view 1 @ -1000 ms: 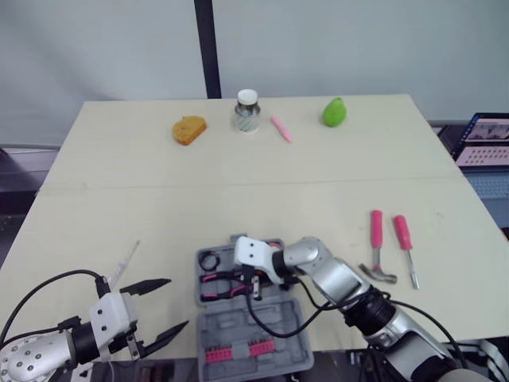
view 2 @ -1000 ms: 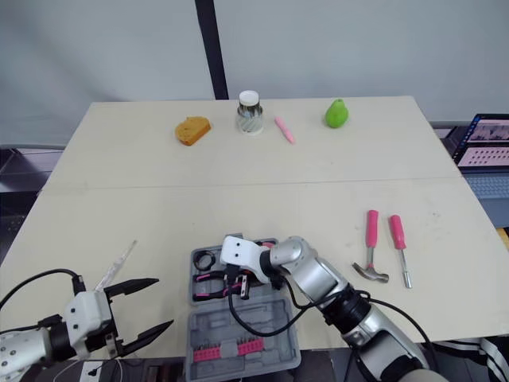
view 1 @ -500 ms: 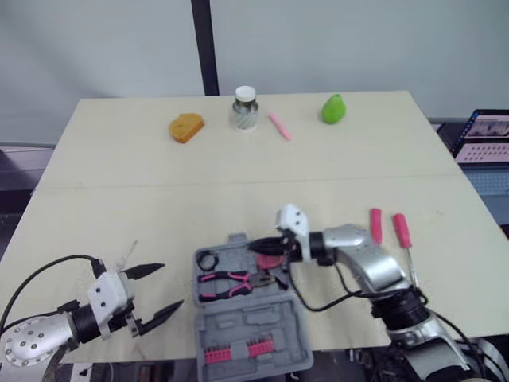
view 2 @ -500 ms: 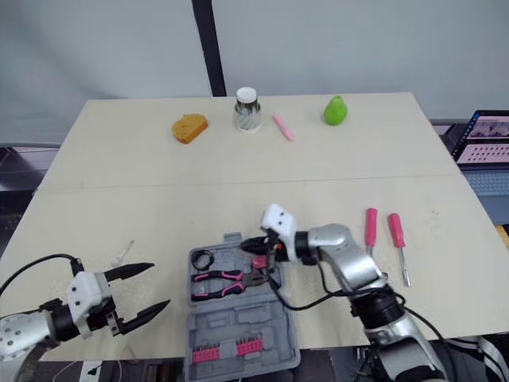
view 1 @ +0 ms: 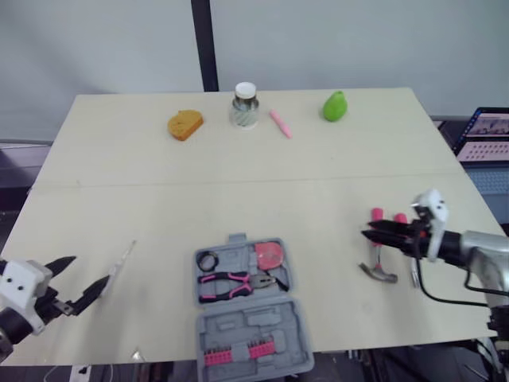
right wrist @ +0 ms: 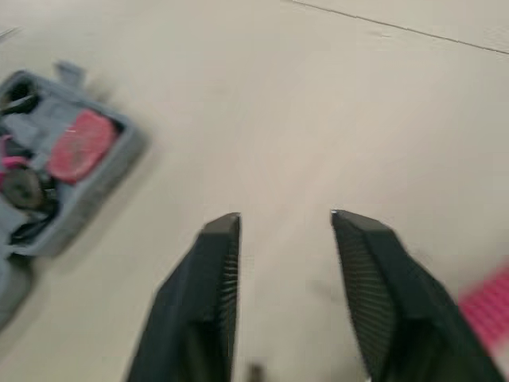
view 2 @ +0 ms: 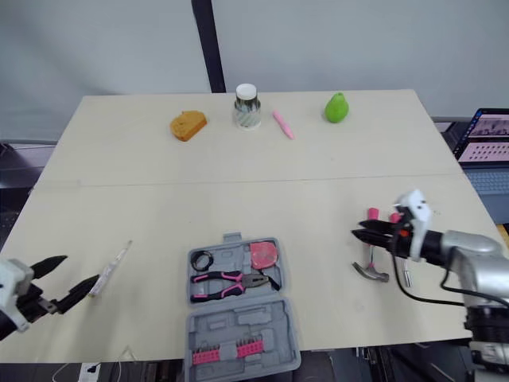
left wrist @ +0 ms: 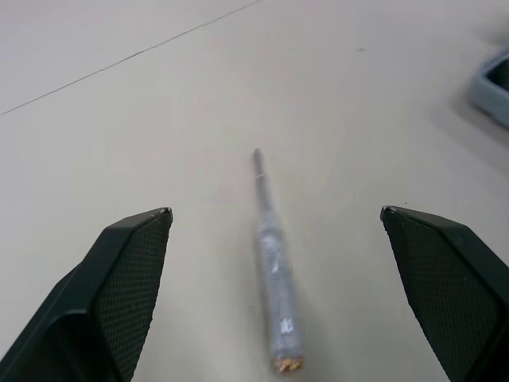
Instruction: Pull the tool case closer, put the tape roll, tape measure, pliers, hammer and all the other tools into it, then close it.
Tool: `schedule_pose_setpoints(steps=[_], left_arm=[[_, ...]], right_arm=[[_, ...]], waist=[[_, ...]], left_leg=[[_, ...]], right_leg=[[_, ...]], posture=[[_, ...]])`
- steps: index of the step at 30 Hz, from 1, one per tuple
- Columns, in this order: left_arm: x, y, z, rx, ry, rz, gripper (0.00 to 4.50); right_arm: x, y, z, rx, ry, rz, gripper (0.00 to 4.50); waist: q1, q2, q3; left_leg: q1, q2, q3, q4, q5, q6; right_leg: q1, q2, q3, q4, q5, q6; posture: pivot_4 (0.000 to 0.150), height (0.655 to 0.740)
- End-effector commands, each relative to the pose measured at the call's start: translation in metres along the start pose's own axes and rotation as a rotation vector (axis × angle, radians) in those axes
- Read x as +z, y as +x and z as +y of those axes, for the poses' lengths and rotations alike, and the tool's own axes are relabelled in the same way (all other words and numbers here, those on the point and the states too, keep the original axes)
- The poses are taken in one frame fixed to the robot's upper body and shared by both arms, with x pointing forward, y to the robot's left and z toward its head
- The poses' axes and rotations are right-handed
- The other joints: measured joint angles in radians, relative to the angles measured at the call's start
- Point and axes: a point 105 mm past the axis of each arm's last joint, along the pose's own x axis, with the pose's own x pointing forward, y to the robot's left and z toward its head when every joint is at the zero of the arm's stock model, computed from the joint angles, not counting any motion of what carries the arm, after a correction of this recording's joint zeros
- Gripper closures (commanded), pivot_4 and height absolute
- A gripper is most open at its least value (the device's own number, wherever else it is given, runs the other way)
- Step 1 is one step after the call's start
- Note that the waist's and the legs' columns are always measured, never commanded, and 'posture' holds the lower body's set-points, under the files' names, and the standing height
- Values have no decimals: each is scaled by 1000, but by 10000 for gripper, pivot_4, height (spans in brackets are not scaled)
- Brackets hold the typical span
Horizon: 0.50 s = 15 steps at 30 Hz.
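Pale worktop (view 1: pixel 238 199) bears the open tool case (view 1: pixel 250 322) near centre, pliers (view 1: pixel 238 280) inside. My right tool (view 1: pixel 367 233) hangs released by the hammer (view 1: pixel 377 256); my left tool (view 1: pixel 89 269), also released, flanks a slim grey screwdriver (view 1: pixel 123 259).

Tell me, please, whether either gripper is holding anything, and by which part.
Nothing is held: the left gripper and right gripper are both open, empty.

Beige table (view 1: pixel 238 199), 8 items. Far edge: bread piece (view 1: pixel 184 125), lidded jar (view 1: pixel 244 106), pink marker (view 1: pixel 280 125), green pear (view 1: pixel 335 106). Near edge: clear-handled tool (view 1: pixel 121 260), open grey tool case (view 1: pixel 246 322), pink hammer (view 1: pixel 379 273), pink screwdriver (view 1: pixel 399 217).
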Motion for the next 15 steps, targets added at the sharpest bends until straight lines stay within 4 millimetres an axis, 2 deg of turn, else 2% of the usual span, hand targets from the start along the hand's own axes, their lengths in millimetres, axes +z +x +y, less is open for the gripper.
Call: schedule_pose_setpoints(steps=[1,2,3,8,15], left_arm=[[-1,-20,26,136,-15,-10,0],[-3,-22,28,148,-17,-8,0],[-4,-24,31,163,-24,-7,0],[-11,-31,41,204,-38,4,0],[-10,-33,45,211,-26,9,0]], right_arm=[[-9,-43,-33,-190,18,-31,6261],[-12,-48,-37,-210,20,-29,1098],[-19,-55,-41,-242,36,-22,442],[-43,-75,-53,-338,90,-5,442],[-48,-84,-59,-371,81,3,442]], waist=[[1,0,0],[1,-1,0],[0,0,0],[-2,0,1],[-4,0,1]], left_leg=[[0,0,0,0,0,0],[0,0,0,-1,0,0],[0,0,0,-1,0,0],[1,0,1,-1,1,0],[2,0,2,-1,1,-1]], right_leg=[[0,0,0,0,0,0],[1,0,0,-1,0,0],[1,0,0,-1,0,0],[1,-1,0,-2,1,1],[0,-2,2,-2,1,1]], posture=[[1500,7400],[1500,7400],[1500,7400],[1500,7400],[1500,7400]])
